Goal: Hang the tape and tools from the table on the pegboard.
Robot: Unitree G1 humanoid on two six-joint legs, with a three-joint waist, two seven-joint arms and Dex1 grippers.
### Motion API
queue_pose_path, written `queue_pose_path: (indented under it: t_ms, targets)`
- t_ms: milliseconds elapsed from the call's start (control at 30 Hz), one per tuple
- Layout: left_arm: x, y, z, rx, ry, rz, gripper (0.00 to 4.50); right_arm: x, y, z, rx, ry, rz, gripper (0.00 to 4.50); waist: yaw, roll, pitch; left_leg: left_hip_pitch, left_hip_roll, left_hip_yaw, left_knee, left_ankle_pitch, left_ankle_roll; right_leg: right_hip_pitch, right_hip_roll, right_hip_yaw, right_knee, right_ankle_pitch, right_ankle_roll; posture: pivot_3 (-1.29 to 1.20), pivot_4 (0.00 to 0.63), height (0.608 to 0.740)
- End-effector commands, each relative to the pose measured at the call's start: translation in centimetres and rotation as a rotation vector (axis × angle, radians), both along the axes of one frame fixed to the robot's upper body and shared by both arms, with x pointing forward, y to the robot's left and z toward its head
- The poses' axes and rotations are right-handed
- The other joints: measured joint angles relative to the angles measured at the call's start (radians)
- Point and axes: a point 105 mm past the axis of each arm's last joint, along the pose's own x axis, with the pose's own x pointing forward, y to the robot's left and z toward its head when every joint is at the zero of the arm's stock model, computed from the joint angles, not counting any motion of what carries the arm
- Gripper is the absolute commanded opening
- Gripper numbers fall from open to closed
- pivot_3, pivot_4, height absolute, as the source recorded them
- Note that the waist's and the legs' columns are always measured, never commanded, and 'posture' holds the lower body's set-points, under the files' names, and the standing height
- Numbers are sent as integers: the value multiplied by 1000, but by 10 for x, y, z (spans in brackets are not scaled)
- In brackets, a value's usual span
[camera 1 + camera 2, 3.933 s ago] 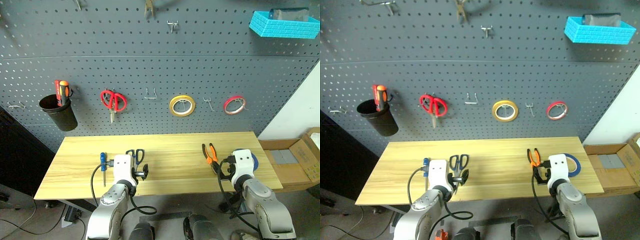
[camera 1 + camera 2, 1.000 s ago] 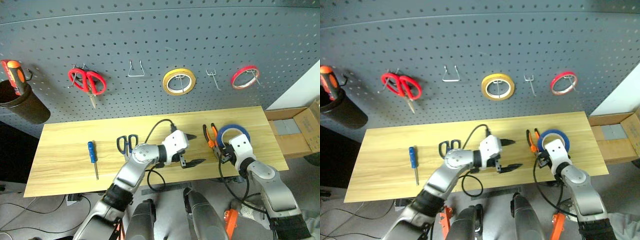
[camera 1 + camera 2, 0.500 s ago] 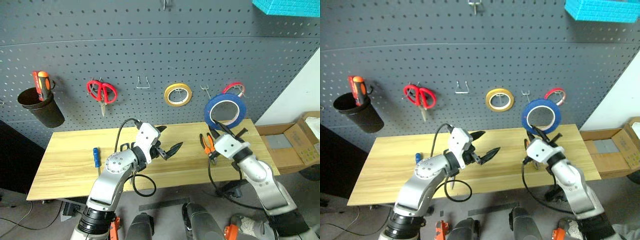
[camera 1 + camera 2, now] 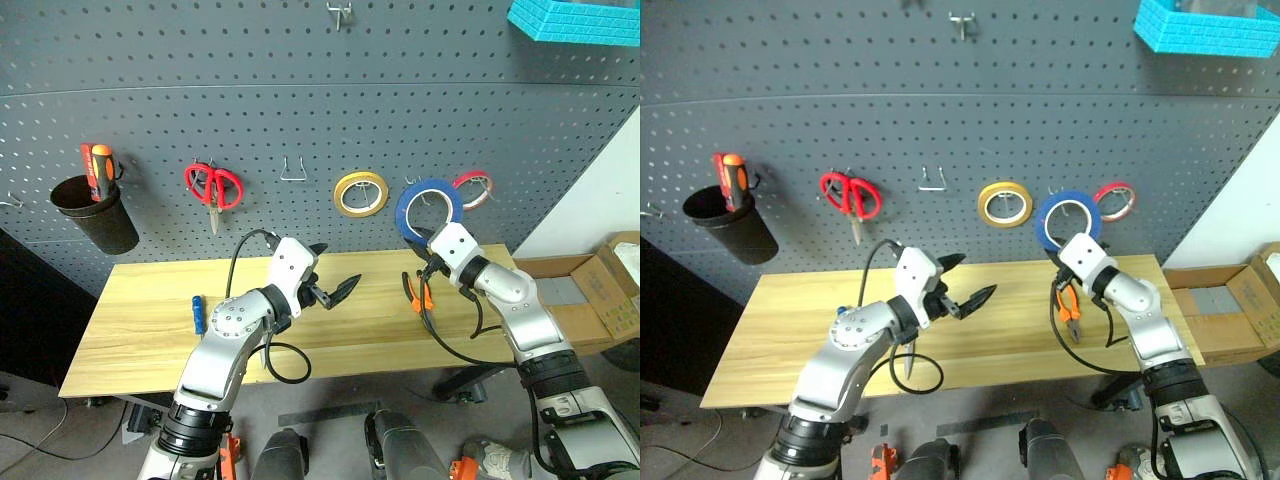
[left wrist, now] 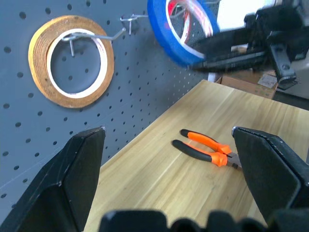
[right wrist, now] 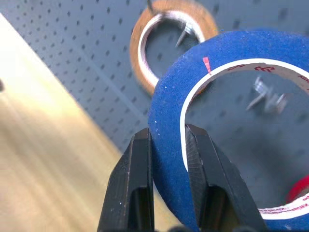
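The right gripper pinches the blue tape roll upright against the pegboard, between the yellow roll and the red roll; the left gripper hangs wide open and empty above the table. The orange-handled pliers lie on the wood.

A white wall stands at the right, with an open cardboard box below it on grey floor.

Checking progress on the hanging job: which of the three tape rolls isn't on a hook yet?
The blue tape, pinched in the right gripper; the yellow roll and red roll already hang.
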Motion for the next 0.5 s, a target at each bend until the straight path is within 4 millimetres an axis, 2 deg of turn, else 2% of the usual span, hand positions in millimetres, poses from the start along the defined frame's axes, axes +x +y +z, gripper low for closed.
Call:
queue_pose_path:
  t_ms: [33, 200, 333, 433, 500]
  targets:
    - [0, -4, 14, -25, -56, -16, 4500, 4, -6, 20, 70, -8, -19, 1250, 0, 1, -1, 0, 0, 0, 0, 0, 0, 0, 0, 0, 0, -1, 1, -72, 107, 740]
    - [0, -4, 15, -25, -60, -19, 4500, 3, -8, 21, 80, 0, -30, 2920, -2, 1, -1, 0, 0, 0, 0, 0, 0, 0, 0, 0, 0, -1, 1, -81, 113, 740]
    - [-1, -4, 12, -18, -53, -27, 4500, -8, -10, 11, 69, 24, -46, 4378, -2, 1, -1, 0, 0, 0, 0, 0, 0, 0, 0, 0, 0, -1, 1, -96, 129, 740]
    - [-5, 1, -2, 20, -23, -27, 4500, -25, -9, -11, 56, 118, -65, 4447, -2, 1, -1, 0, 0, 0, 0, 0, 0, 0, 0, 0, 0, -1, 2, -110, 147, 740]
    - [-14, 6, -22, 51, 27, -36, 4500, -37, -10, -39, 122, 295, -157, 4447, -3, 1, -1, 0, 0, 0, 0, 0, 1, 0, 0, 0, 0, -1, 2, -116, 175, 740]
